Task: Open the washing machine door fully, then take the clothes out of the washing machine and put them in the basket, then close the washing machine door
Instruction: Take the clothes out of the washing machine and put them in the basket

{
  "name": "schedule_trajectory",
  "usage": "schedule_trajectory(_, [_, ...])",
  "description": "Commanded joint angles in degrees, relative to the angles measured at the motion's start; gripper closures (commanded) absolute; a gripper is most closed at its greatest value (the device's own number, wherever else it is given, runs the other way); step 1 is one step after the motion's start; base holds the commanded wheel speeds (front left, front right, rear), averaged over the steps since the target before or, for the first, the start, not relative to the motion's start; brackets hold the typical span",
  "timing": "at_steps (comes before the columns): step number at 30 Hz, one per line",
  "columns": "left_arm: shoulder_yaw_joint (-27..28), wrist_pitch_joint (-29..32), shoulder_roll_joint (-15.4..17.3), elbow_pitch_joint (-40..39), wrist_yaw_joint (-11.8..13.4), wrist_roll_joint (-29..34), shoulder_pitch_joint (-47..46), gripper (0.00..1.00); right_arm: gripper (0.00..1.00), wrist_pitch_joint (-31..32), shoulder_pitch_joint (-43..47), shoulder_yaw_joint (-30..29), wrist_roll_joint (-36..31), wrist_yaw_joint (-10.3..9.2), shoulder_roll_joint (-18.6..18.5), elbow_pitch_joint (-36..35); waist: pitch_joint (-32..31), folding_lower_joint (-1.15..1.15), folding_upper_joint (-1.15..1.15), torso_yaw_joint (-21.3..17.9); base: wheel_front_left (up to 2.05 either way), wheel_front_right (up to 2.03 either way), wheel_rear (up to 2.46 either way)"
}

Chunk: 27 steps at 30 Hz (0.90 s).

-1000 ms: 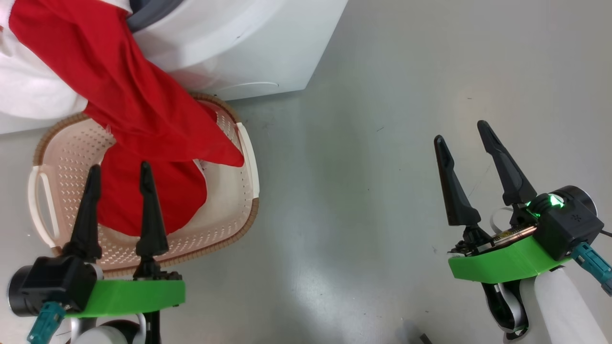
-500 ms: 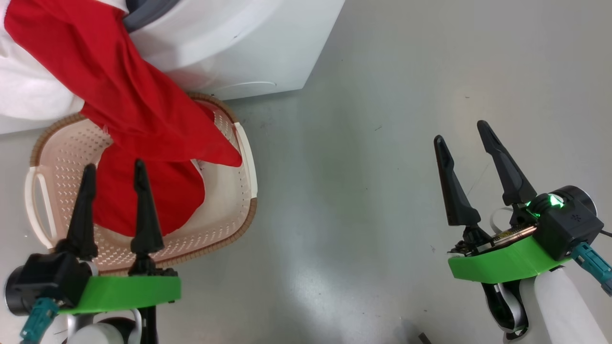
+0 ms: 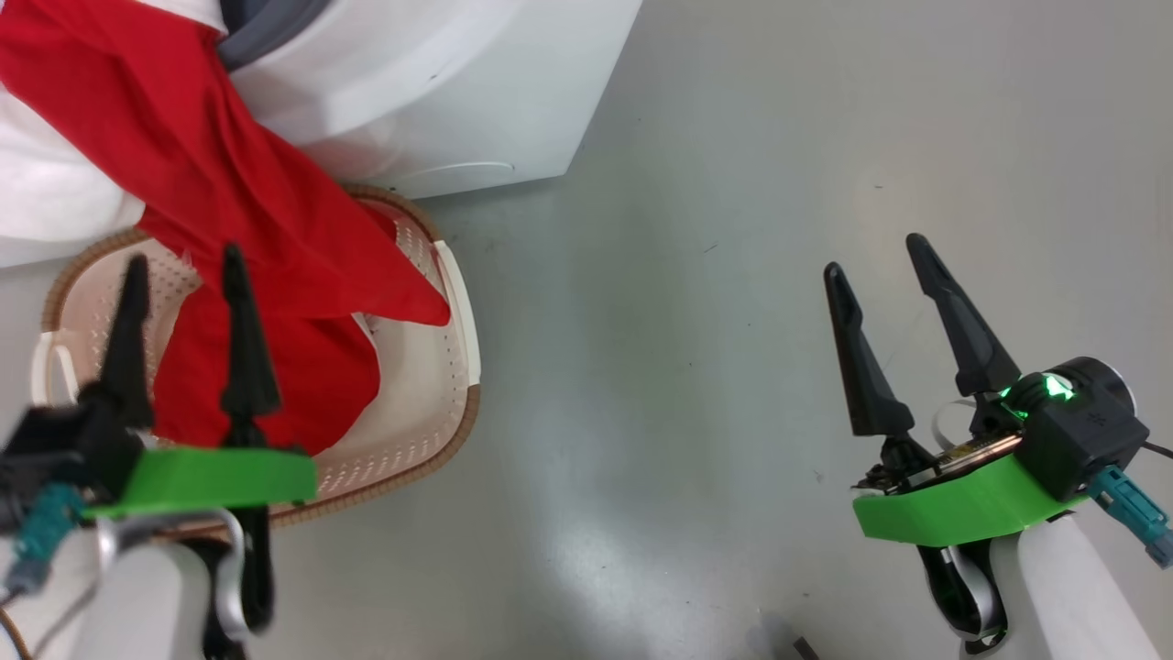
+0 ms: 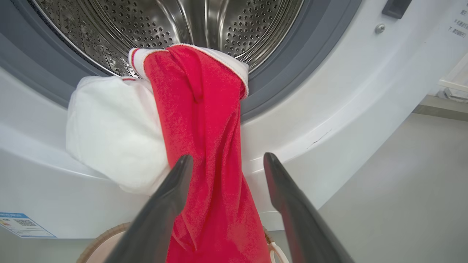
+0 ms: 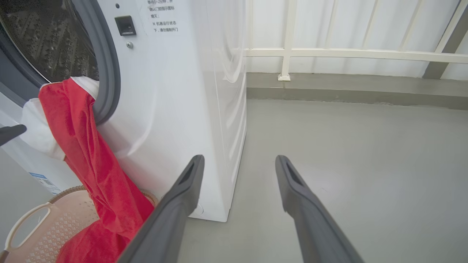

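The clothes, red with a white panel, hang out of the washing machine drum mouth, and their lower end lies in the basket on the floor below. In the left wrist view the clothes drape over the grey gasket of the washing machine. My left gripper is open above the basket, and its fingers frame the hanging red cloth without gripping it. My right gripper is open over bare floor, well right of the machine. The washing machine door is out of view.
The grey floor stretches to the right of the machine. A white railing on a low kerb runs along the far side. A small blue label is low on the machine's front.
My left gripper has moved forward toward the hanging red cloth. The head camera has shifted slightly. The right arm has not moved, and the clothes hang as before.
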Motion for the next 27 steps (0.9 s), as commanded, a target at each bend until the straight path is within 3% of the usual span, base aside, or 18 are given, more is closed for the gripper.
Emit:
schedule_trajectory(1, [1.9, 0.1, 1.7, -0.6, -0.5, -0.1, -1.3, 0.00, 0.00, -0.4, 0.8, 1.6, 0.4, 0.29, -0.4, -1.1, 0.0, 0.00, 0.00, -0.2, 0.00, 0.00, 0.00])
schedule_trajectory(19, [5.1, -1.2, 8.9, 20.5, -1.9, -0.2, -20.7, 0.00, 0.00, -0.4, 0.5, 2.8, 1.2, 0.29, -0.4, -0.6, 0.3, 0.00, 0.00, -2.8, 0.00, 0.00, 0.00])
schedule_trajectory(27, [5.2, -2.1, 9.9, 27.2, -2.9, -0.7, -25.9, 0.00, 0.00, -0.4, 0.2, 3.0, 1.4, 0.29, -0.4, -0.6, 0.9, 0.00, 0.00, -3.2, 0.00, 0.00, 0.00])
